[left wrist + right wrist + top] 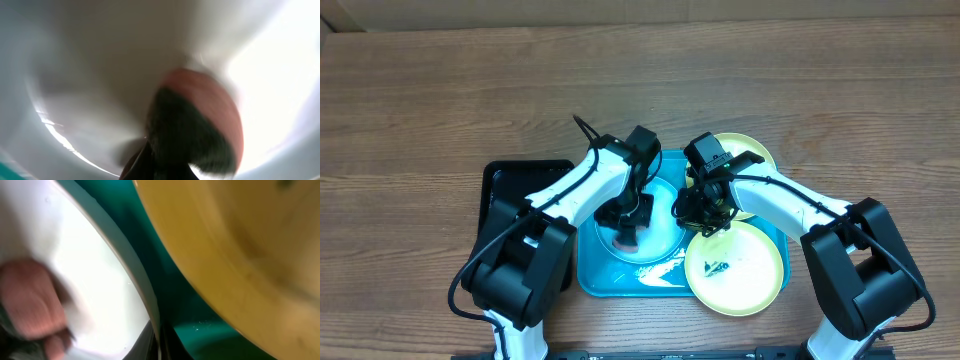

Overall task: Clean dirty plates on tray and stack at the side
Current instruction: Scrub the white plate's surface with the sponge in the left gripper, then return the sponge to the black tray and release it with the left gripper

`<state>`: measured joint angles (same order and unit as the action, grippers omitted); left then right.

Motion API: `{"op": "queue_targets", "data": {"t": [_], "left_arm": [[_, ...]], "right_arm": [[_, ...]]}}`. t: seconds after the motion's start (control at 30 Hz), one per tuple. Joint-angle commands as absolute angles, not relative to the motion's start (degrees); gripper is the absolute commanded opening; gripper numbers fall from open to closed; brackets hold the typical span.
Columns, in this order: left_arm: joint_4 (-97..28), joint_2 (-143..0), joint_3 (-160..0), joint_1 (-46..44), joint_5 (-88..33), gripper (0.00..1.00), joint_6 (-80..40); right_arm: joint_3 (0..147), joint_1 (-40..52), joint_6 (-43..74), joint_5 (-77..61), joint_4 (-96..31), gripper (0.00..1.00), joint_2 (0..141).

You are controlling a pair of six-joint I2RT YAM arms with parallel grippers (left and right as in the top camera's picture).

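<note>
tray (595,280) sits mid near edge of tabletop. left fingers (625,224) clamp pink-dark sponge (200,125) down on white plate (660,212) in tray. right fingers (705,212) pinch that plate's right rim. smeared yellow plate (735,268) overhangs tray's near-right corner; second yellow plate (752,152) lies at its far-right corner.

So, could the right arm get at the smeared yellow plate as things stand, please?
Probably yes: the smeared plate lies uncovered just beside the right pincer, and the left pincer holds its sponge over on the white plate.
</note>
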<state>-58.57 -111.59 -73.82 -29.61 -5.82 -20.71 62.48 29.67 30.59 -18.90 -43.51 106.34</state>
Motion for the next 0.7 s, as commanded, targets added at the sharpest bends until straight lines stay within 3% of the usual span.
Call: {"op": "queue_targets", "data": {"t": [0.0, 0.33, 0.67], "left_arm": [[-59.8, -112.4, -79.4, -28.8, -0.6, 0.04, -22.7], [-71.2, -109.2, -92.7, -27.1, 8.7, 0.04, -31.7], [-75.4, -101.3, -90.1, -13.5, 9.4, 0.05, -33.8]], "right_arm": [[62.7, 29.8, 30.0, -17.6, -43.8, 0.04, 106.5], [62.7, 29.8, 29.8, -17.6, -43.9, 0.04, 106.5], [62.7, 29.8, 29.3, -17.6, -43.8, 0.04, 106.5]]}}
